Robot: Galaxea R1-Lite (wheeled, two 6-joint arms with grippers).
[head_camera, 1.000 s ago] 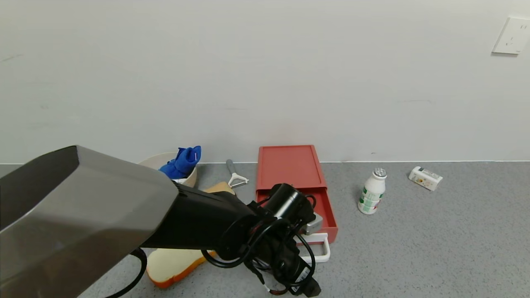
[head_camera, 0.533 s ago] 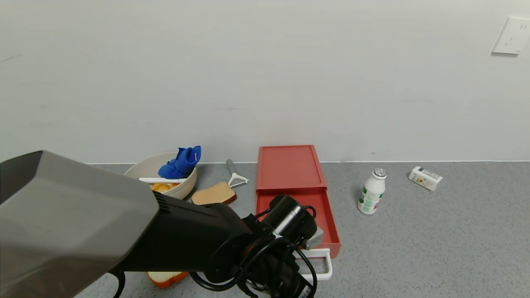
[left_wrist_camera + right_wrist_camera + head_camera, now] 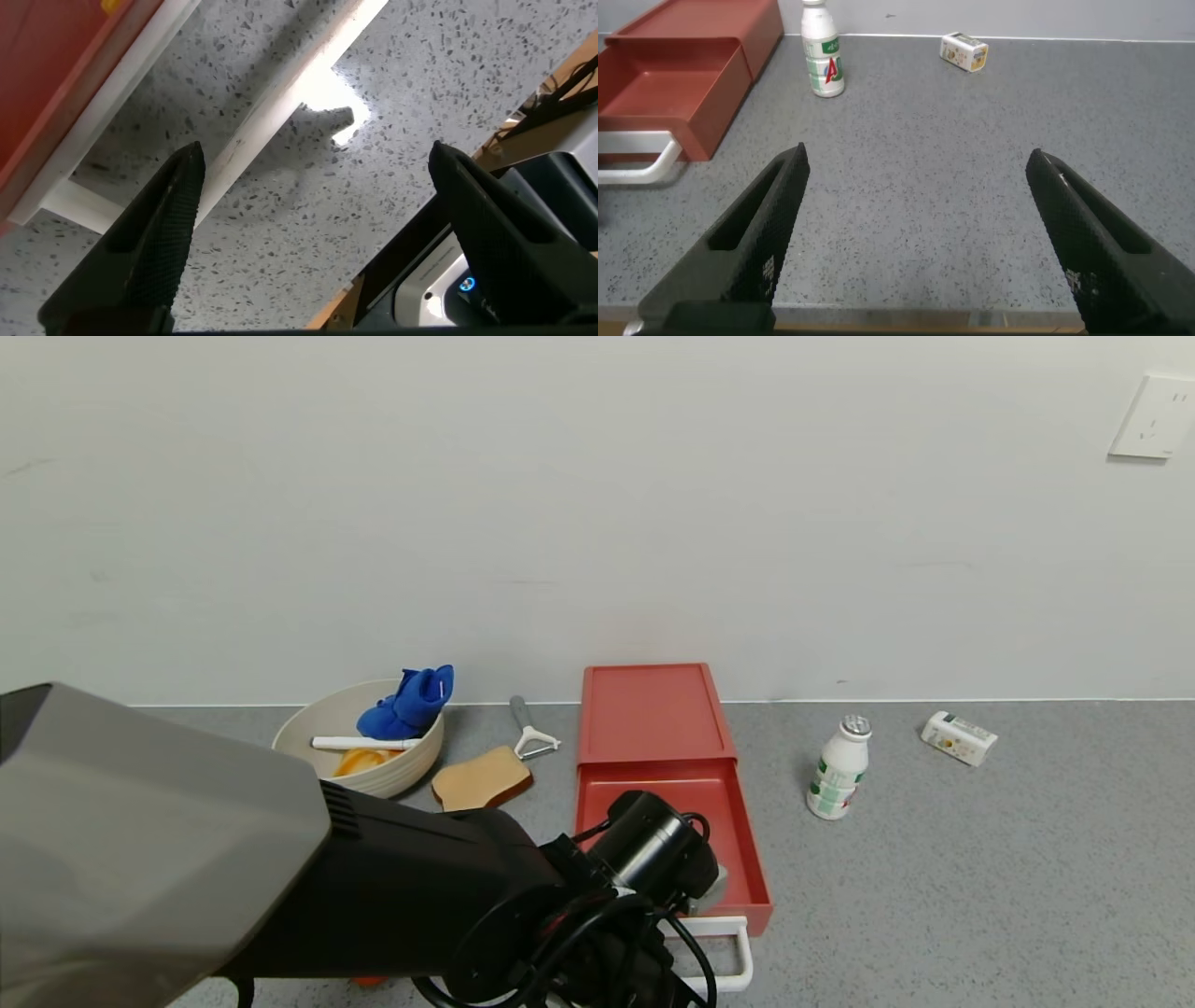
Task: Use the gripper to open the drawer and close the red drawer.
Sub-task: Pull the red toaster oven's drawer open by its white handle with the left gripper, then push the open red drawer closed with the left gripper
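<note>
The salmon-red drawer (image 3: 738, 840) stands pulled out from its flat red case (image 3: 649, 709) toward me, its white loop handle (image 3: 738, 952) at the front. My left arm's black wrist (image 3: 653, 854) hangs over the drawer's near end, and its claw drops below the head view. In the left wrist view my left gripper (image 3: 316, 154) is open, the white handle (image 3: 271, 112) running just past one finger (image 3: 159, 233) and not clamped, beside the red drawer front (image 3: 56, 65). My right gripper (image 3: 917, 154) is open and empty over bare counter, right of the drawer (image 3: 673, 93).
A beige bowl (image 3: 308, 733) with a blue cloth (image 3: 411, 702), a bread slice (image 3: 481, 779) and a peeler (image 3: 530, 733) lie left of the drawer. A white bottle (image 3: 838, 767) and a small carton (image 3: 959, 737) stand to its right. The wall is close behind.
The drawer has slid further out toward me. My left arm has drawn back toward the near edge, uncovering the bowl and the bread slice.
</note>
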